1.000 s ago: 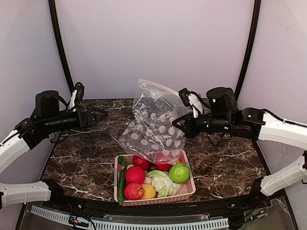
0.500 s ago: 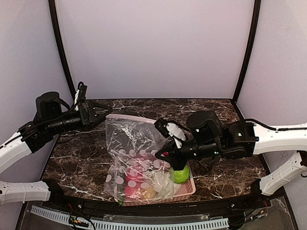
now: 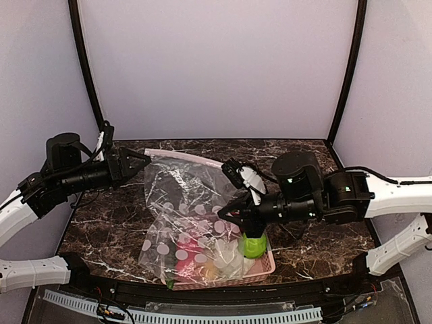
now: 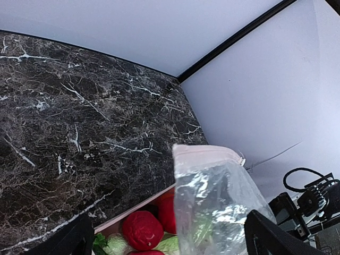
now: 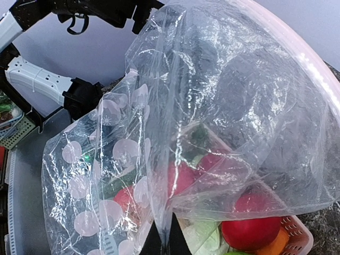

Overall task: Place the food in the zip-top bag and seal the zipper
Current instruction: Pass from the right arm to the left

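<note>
The clear zip-top bag with pale oval prints hangs draped over the basket of food. My right gripper is shut on a fold of its film, the pinch visible at the fingertips. The pinkish zipper runs along the bag's upper edge, also in the left wrist view. My left gripper is open, just left of that edge with nothing between its fingers. Through and beside the film I see food: red balls, a green ball, pale cabbage.
The pink slatted basket stands at the table's near edge, under the bag. Dark marble table stretches to the left and back. A black frame rail runs just in front of the basket.
My right gripper has carried the bag down and left, from hanging high above the table to lying over the basket. My left gripper has shifted slightly, now close to the bag's zipper edge.
</note>
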Robot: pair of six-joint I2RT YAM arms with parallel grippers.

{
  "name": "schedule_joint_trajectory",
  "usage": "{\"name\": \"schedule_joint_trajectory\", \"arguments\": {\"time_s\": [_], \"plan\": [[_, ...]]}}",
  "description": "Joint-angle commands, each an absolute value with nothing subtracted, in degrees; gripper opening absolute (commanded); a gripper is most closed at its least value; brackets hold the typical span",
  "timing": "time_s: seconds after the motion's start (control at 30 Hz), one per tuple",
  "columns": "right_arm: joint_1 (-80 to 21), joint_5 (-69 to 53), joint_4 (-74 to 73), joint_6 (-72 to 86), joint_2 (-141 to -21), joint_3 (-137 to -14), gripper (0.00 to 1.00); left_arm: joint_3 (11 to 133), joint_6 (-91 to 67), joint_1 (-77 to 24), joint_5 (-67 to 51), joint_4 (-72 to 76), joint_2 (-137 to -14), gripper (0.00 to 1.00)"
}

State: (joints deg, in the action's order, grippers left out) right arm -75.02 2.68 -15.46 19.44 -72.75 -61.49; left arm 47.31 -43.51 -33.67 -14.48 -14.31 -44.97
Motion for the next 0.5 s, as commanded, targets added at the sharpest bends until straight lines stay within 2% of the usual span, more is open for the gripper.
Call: {"name": "schedule_joint_trajectory", "arguments": {"time_s": [0.0, 0.4, 0.47], "plan": [[-75.7, 2.9, -12.0, 20.0, -70.4, -60.9, 0.0, 48.2, -43.5, -33.9, -15.0, -15.6, -44.7, 1.0], [-75.9, 0.3, -11.6, 20.3, -70.7, -60.3, 0.0, 48.4, -48.2, -33.9, -20.4, -7.6, -46.3, 1.0], [-75.9, -1.2, -11.6, 20.2, -70.8, -60.4, 0.0, 48.2, -48.8, -33.9, -21.2, -6.5, -46.9, 0.95]]}}
